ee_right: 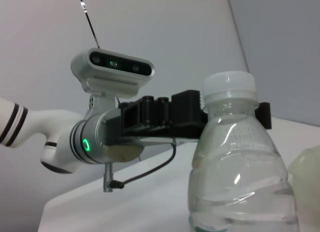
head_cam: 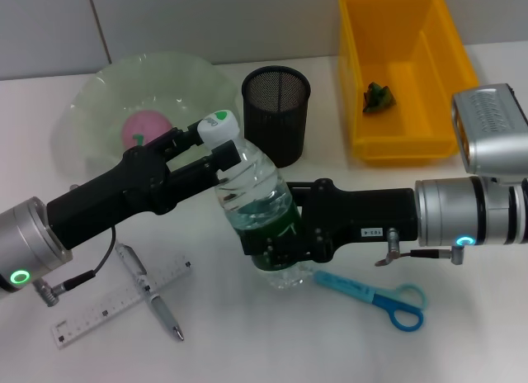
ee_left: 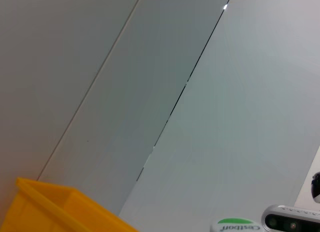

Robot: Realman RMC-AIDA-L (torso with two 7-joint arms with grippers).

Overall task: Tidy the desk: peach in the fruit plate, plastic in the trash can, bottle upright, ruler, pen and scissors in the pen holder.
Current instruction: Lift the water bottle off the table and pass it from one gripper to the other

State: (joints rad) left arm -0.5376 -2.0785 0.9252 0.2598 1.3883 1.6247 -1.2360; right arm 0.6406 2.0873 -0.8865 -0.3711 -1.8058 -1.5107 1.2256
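Clear plastic catches the eye at the middle of the desk, but start at the left edge: the ruler [head_cam: 122, 303] lies flat near the front, with the pen [head_cam: 150, 291] crossing over it. Behind them sits the pale green fruit plate [head_cam: 99, 94], and the pink peach [head_cam: 145, 129] is resting inside it. Reaching in from the left, the left gripper [head_cam: 216, 156] is up at the neck of the bottle [head_cam: 260, 214], its black fingers closed on either side just under the white cap [head_cam: 218, 125]; the right wrist view confirms it, showing the black fingers [ee_right: 165, 114] pressed against the neck [ee_right: 227, 109] below the cap. The bottle itself is held above the table, leaning a touch towards the left, water inside and a green label round the lower half. Just behind it stands the black mesh pen holder [head_cam: 276, 111]. Coming in from the right, the right gripper [head_cam: 276, 243] is clamped round the lower body of the bottle at the label. Below that arm, the blue scissors [head_cam: 381, 295] lie flat on the table [head_cam: 272, 342]. Far back on the right is the yellow bin [head_cam: 404, 73] with a small green scrap [head_cam: 378, 96] lying on its floor.
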